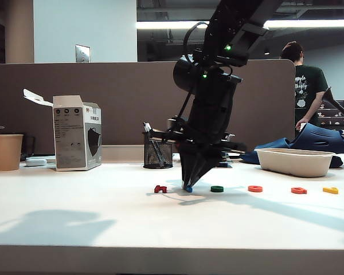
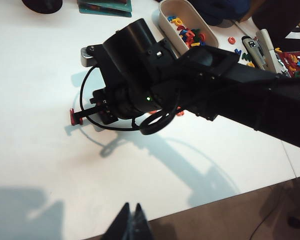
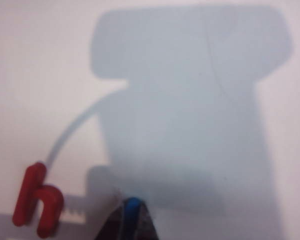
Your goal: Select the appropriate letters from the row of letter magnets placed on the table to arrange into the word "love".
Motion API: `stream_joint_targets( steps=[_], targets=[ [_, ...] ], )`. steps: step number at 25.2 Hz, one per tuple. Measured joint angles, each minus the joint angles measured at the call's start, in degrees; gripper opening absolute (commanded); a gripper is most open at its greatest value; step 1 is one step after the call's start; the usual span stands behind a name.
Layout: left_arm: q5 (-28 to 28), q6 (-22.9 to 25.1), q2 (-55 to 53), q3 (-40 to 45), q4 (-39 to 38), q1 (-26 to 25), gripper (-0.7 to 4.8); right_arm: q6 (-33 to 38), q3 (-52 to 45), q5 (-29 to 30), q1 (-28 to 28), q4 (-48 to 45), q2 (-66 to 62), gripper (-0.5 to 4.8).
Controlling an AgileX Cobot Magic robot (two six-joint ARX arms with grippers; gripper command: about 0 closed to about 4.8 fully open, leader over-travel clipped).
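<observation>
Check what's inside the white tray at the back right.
From the left wrist view, the white tray holds loose colored letter magnets. The exterior view shows only its outer wall; contents are hidden there.

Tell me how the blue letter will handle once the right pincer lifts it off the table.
The blue letter looks like thin moulded plastic, so probably stiff and light. The right pincer, shut on its narrow body, pinches a smooth, slim piece that might twist or slip. Flat on the white table, it should not roll. The left pincer hangs clear, shut and empty.
</observation>
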State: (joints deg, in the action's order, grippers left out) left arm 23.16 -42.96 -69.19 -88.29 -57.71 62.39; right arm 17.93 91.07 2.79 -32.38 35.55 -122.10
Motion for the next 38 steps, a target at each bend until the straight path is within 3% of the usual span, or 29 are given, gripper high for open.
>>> stream_joint_targets(
  steps=[18,28,32,36,38],
  targets=[
    [0.0,0.0,0.0,0.0,0.0,0.0,-0.05,0.3,-1.7,4.8,-0.1,19.0,3.7,-0.09],
    [0.0,0.0,0.0,0.0,0.0,0.0,-0.05,7.3,-11.2,4.3,-0.2,15.9,10.0,-0.06],
    [0.0,0.0,0.0,0.0,0.0,0.0,-0.05,8.5,-11.4,4.2,-0.5,15.7,10.1,0.58],
    [0.0,0.0,0.0,0.0,0.0,0.0,-0.05,8.9,-11.4,3.9,-0.8,15.4,10.1,0.70],
    [0.0,0.0,0.0,0.0,0.0,0.0,-0.05,9.0,-11.4,3.9,-0.8,15.5,10.1,1.05]
  ],
)
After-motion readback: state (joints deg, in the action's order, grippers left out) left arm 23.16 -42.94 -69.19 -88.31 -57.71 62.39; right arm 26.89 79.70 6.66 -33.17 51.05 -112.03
